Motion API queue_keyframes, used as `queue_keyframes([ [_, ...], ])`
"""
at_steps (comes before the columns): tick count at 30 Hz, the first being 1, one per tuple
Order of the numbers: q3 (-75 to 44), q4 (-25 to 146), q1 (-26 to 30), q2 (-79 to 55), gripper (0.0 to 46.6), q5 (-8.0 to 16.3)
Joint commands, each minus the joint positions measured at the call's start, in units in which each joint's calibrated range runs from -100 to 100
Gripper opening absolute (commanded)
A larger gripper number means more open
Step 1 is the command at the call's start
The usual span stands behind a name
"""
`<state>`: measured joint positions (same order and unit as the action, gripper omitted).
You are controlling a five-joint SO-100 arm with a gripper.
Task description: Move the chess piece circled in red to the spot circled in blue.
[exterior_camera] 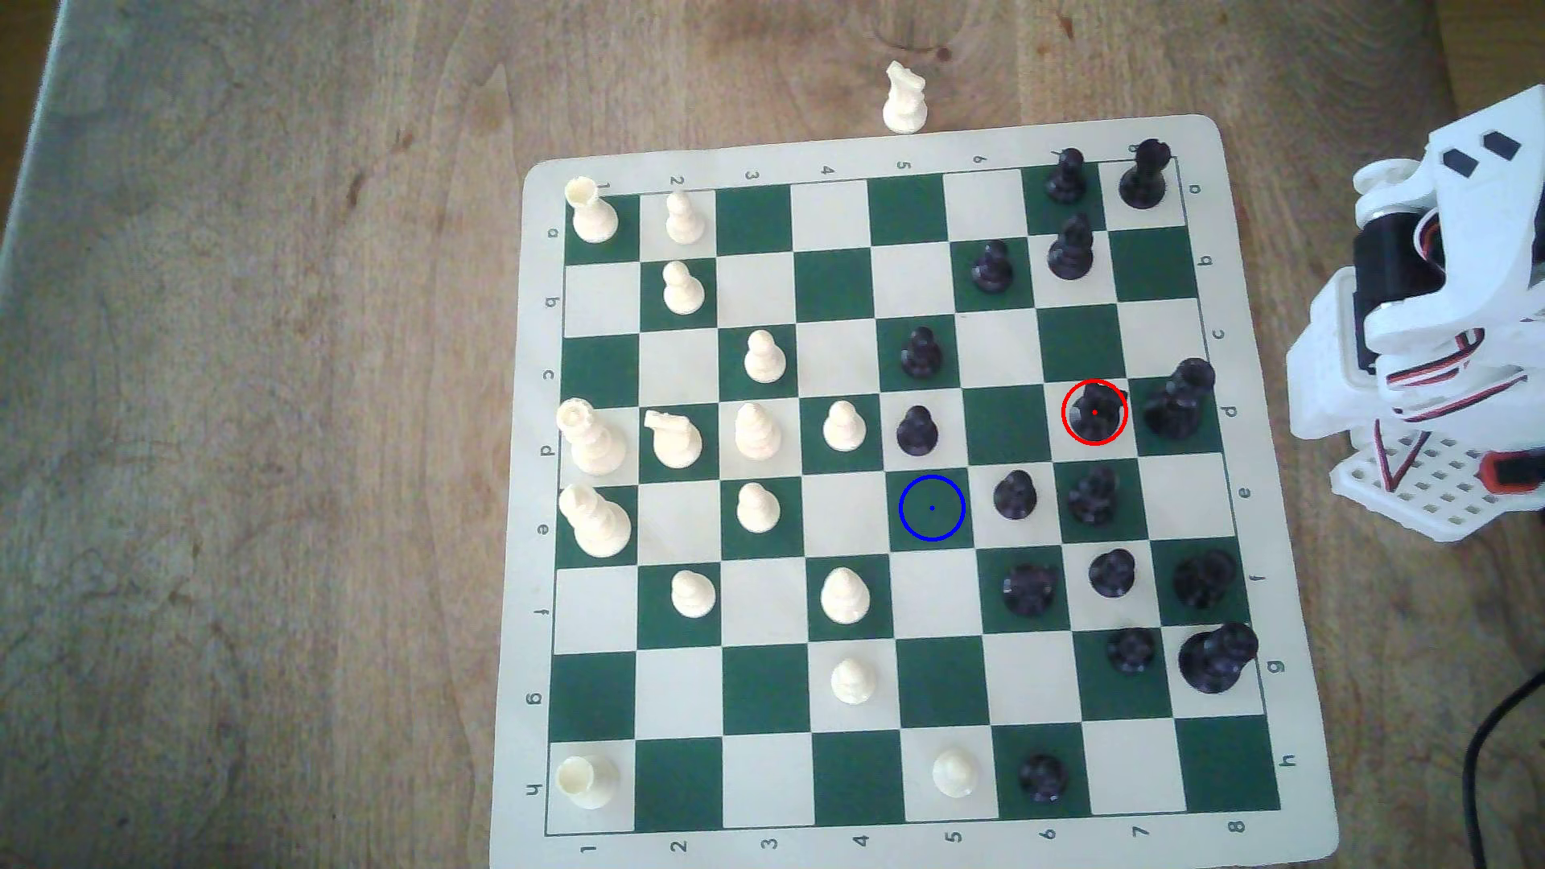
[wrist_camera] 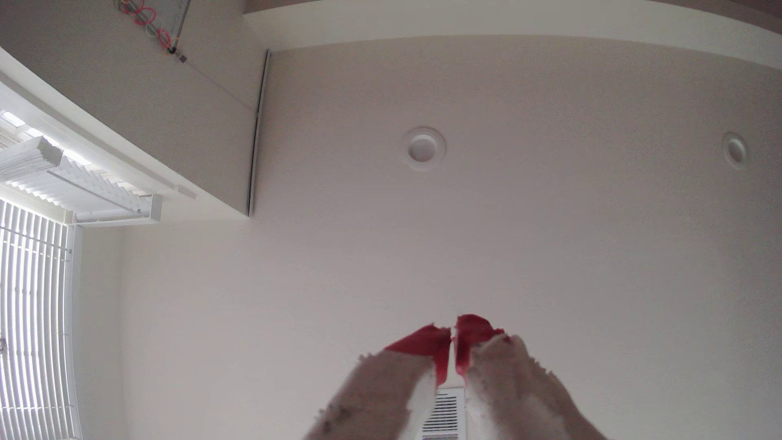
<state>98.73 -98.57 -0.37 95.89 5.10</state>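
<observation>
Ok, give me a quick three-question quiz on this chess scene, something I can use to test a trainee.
1. True or false: the red-ringed chess piece is white.
2. Pick one. The blue-ringed spot is: A, holding a white pawn; B, bare; C, holding a black pawn.
3. Short answer: what colour is the lone piece standing on the table, off the board?

Key: 1 false, it is black. 2 B. 3 white.
</observation>
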Motion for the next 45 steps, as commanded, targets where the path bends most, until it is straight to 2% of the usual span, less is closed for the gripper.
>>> queue_keyframes([
  [1,1.27,-0.86,0.09,-0.05,0.3,-0.15],
  [11,0.18,22.73,-1.63,-0.14,0.3,-0.15],
  [13,-1.55,37.22,-2.88,-0.14,0.3,-0.05],
  [19,-0.73,53.03,-4.44,-0.14,0.2,0.1],
  [23,-2.0,69.66,-4.91,-0.14,0.3,0.24],
  [25,-4.9,86.85,-4.6,-0.14,0.2,0.29],
  [29,-11.43,108.07,-4.68,-0.14,0.7,0.29],
  [32,-16.05,119.04,-3.97,-0.14,1.5,0.34],
  [35,-21.67,131.57,-2.56,-0.14,0.3,0.34],
  [37,-24.03,135.99,-1.86,-0.14,0.3,-0.24],
  [38,-26.75,141.81,-1.47,-0.14,0.3,-2.98],
  [40,-29.11,146.89,-1.08,-0.14,0.3,-5.08],
  [43,-34.64,157.86,-0.53,-2.86,0.7,-4.88],
  [45,-38.26,163.18,-0.3,-6.51,4.6,-4.84],
])
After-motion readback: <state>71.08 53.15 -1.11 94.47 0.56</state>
